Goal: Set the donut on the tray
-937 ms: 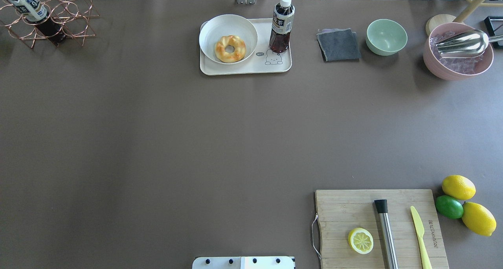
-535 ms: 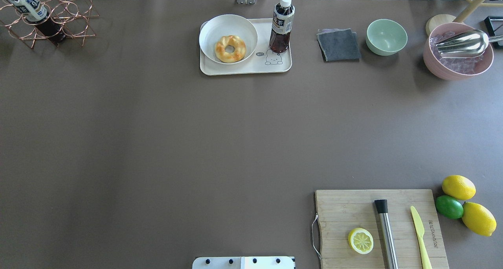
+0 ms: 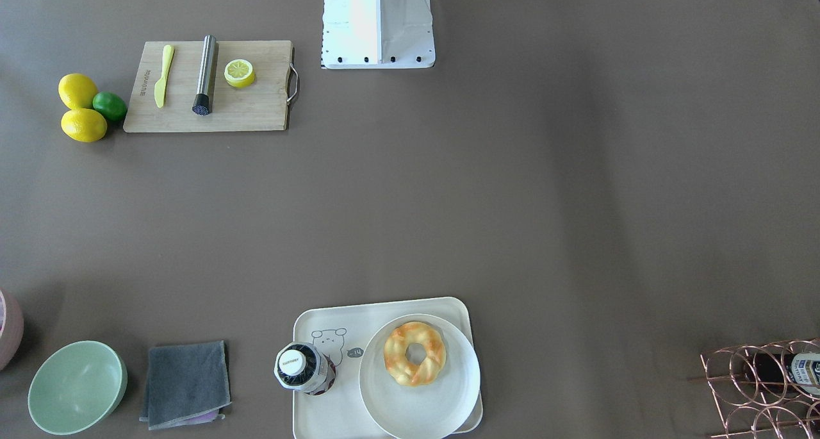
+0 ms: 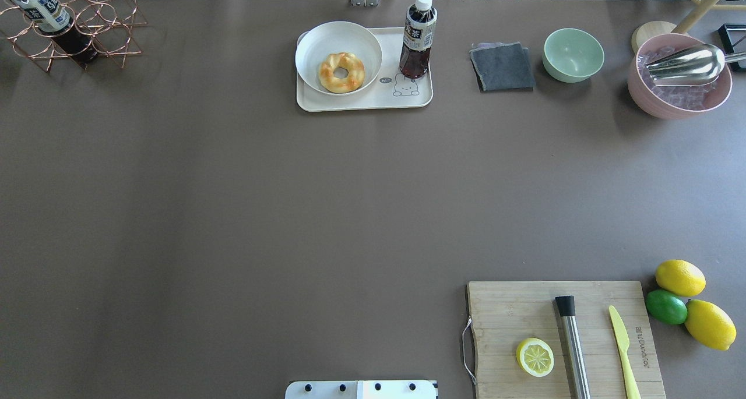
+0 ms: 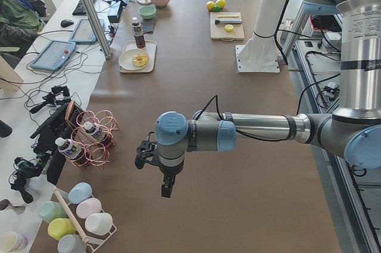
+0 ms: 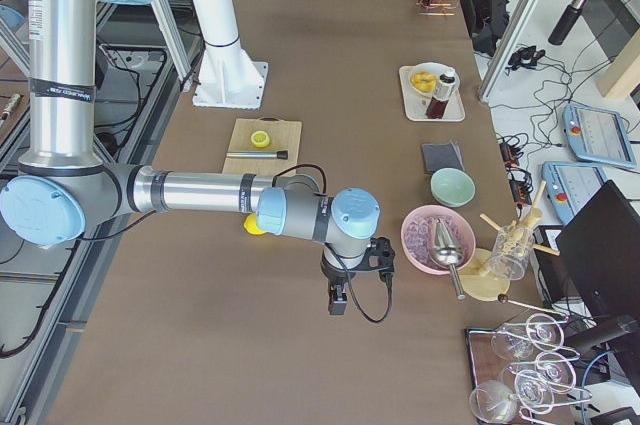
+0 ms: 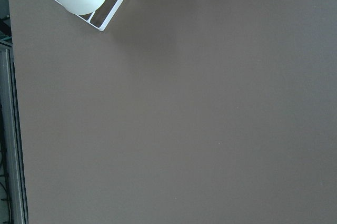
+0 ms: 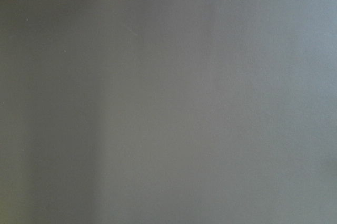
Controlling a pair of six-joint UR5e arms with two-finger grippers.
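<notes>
Tray [image 4: 361, 101] is carrying a small dark speech bubble [image 4: 386, 80] reading "hi~", just beside its bear drawing [image 4: 405, 85]. Tea bottle [image 4: 415, 62] standing on the tray is showing a white label [image 4: 415, 35] with a big dark character that looks like 茶, smaller print under it too small to read. In the front-facing view its cap [image 3: 292, 363] is reading "SUNTORY", slightly blurred. Cutting board [image 4: 513, 314] on the counter [image 4: 233, 212] is bearing one engraved brand word along its right edge by the yellow knife [image 4: 622, 343], letters not resolving. Second bottle [image 4: 39, 6] lying in the wire rack [image 4: 111, 32] is showing label print too small to read
</notes>
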